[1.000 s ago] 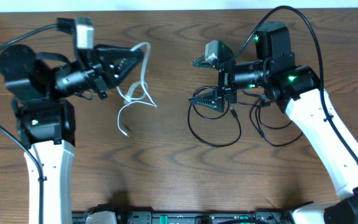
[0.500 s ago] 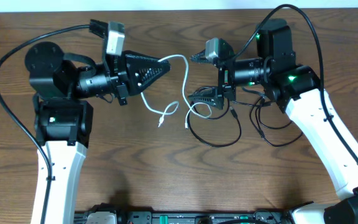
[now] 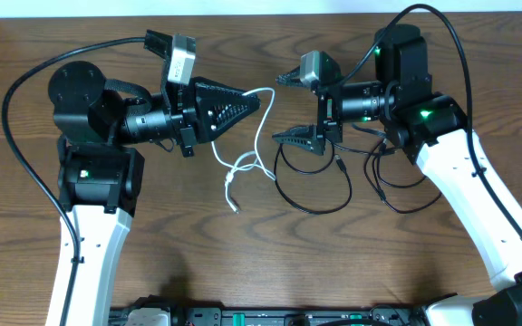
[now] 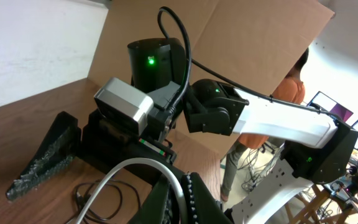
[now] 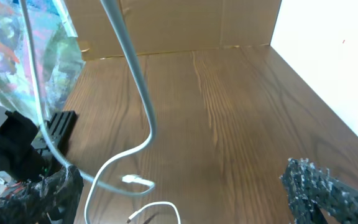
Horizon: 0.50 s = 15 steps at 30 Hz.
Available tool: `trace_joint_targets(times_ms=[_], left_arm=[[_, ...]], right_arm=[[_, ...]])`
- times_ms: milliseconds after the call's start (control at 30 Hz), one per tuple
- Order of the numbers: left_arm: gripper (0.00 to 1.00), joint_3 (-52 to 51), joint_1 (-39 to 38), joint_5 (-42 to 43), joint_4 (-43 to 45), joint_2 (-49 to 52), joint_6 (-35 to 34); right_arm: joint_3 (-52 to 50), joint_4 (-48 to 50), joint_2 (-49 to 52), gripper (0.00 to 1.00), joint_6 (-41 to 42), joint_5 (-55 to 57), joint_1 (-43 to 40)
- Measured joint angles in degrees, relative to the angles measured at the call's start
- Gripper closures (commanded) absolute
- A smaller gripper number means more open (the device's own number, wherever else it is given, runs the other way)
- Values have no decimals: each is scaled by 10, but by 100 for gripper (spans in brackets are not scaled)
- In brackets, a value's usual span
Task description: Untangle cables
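You are holding the white cord (image 3: pixel 259 136) in the left claw (image 3: pixel 254 100), which is clenched on it near the upper middle of the frame. From there the cord is arching up, hanging down through the centre and dangling above the surface (image 3: pixel 243 272), with its small plug end hanging lowest, left of centre. The right claw (image 3: pixel 295 109) is standing fully released with nothing between its fingers. One finger is sitting high and the other low, just right of the hanging white cord and above the black cords (image 3: pixel 314 210), which are lying in loose loops on the surface at centre right. The low white loop is hanging in the air well above the nearest black loop, so the two are not touching. To do this step well, you are probably best drawing the white cord slowly rightward into the open right claw while watching that low loop. Be careful that the wide-open right fingers are closing on the hanging white strand as it is passing between them in the right wrist view. No container is showing in any view, and the white cord is simply being passed from the left claw to the right claw.
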Motion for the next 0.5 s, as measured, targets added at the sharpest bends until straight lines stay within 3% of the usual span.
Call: trace_joint_targets(times_ms=[333, 433, 500], left_arm=[[92, 0, -4, 0, 2, 0, -2], [92, 0, -16, 0, 12, 0, -1], [92, 0, -25, 0, 19, 0, -2]], right_arm=[[0, 61, 0, 6, 42, -26, 3], [0, 70, 0, 20, 47, -26, 12], [0, 72, 0, 52, 50, -24, 19]])
